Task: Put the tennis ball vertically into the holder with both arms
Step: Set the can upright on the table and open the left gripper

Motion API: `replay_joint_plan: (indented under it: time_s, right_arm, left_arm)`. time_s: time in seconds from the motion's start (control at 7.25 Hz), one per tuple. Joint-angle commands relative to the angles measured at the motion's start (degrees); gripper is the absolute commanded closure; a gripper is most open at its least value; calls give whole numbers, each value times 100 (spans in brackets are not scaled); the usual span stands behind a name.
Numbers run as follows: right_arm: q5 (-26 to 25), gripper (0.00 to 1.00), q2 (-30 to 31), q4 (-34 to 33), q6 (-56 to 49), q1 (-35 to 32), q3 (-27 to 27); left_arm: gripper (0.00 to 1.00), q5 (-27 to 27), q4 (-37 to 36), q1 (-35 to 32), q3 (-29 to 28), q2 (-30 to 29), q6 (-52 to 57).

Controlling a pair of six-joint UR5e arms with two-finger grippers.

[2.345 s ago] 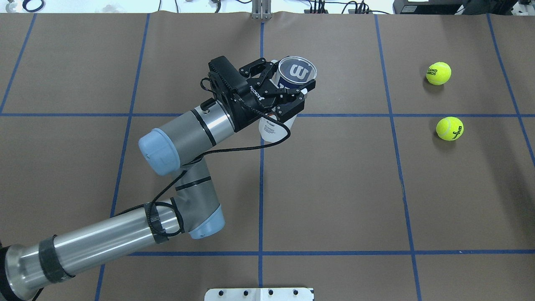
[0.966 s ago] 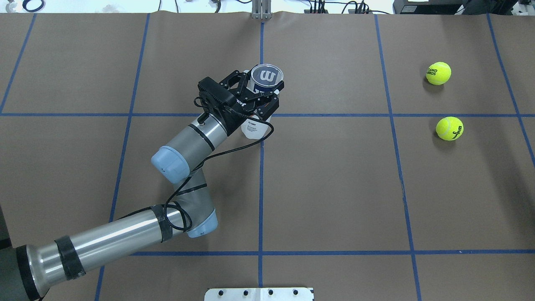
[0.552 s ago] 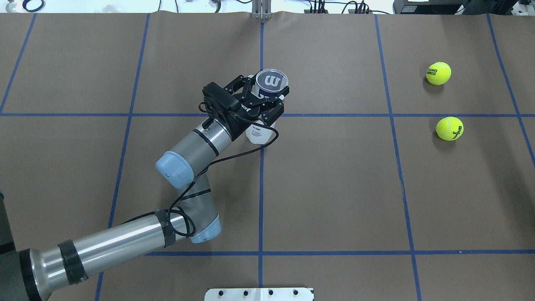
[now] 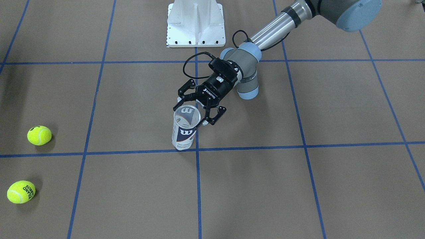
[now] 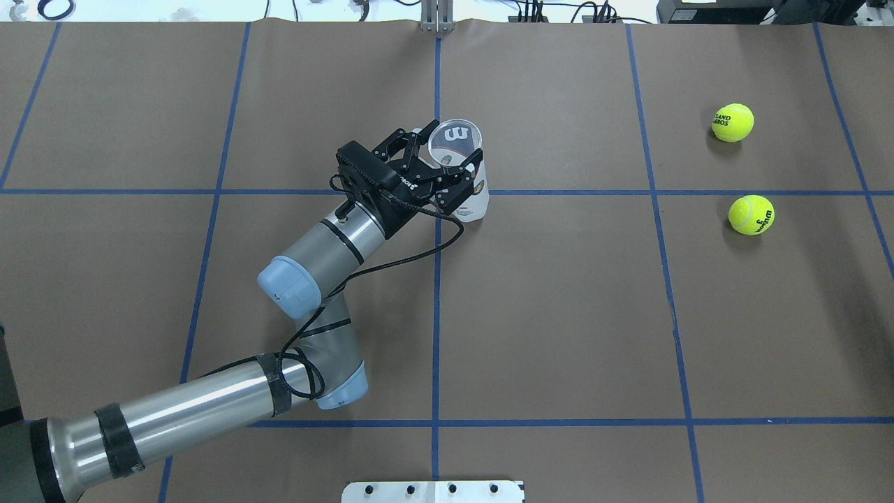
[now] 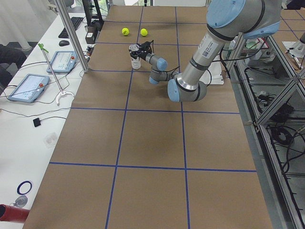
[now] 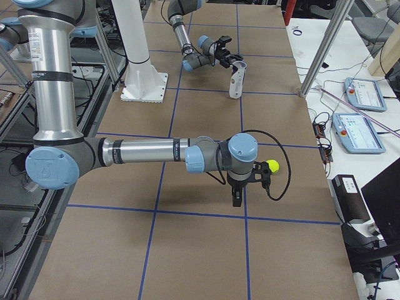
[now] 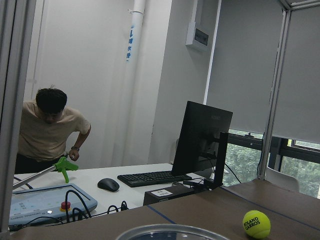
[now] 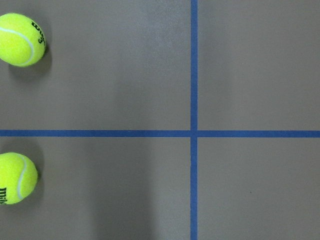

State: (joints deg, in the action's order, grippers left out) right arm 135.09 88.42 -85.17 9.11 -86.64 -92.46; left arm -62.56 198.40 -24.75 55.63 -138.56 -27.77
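The holder [image 4: 184, 132], a clear can with a navy W label, stands upright on the brown table with its open end up; it also shows in the overhead view [image 5: 466, 183]. My left gripper [image 4: 191, 116] comes in from the side, its fingers clasped on the can just below the rim. Two yellow tennis balls [image 5: 733, 122] [image 5: 751, 214] lie apart at the far right. My right gripper [image 7: 237, 201] points down above the table next to one ball [image 7: 272, 166]; it is wide open. The right wrist view shows both balls [image 9: 20, 39] [image 9: 15, 177] at its left edge.
The white bolted base [image 4: 195, 23] sits at the robot's edge. Blue tape lines cross the table. Metal posts [image 6: 71, 33] and a side bench with tablets [image 6: 28, 86] run along the far edge. A person [image 8: 47, 130] stands beyond it.
The left gripper has lowered the can. The can has gone from tilted to upright, with its base swung right onto the table. The balls have not moved.
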Motion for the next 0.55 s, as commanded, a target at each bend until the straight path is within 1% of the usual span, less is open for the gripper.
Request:
replay_joint_plan:
  time_s: [0.0,0.41]
  right_arm:
    - [0,0,0,9,3,-2,0]
    - [0,0,-9,0,3,-2,0]
  left_arm:
    - [13,-1,5,-3,26,66,0]
    - [13,-10,-38,23,245,66,9]
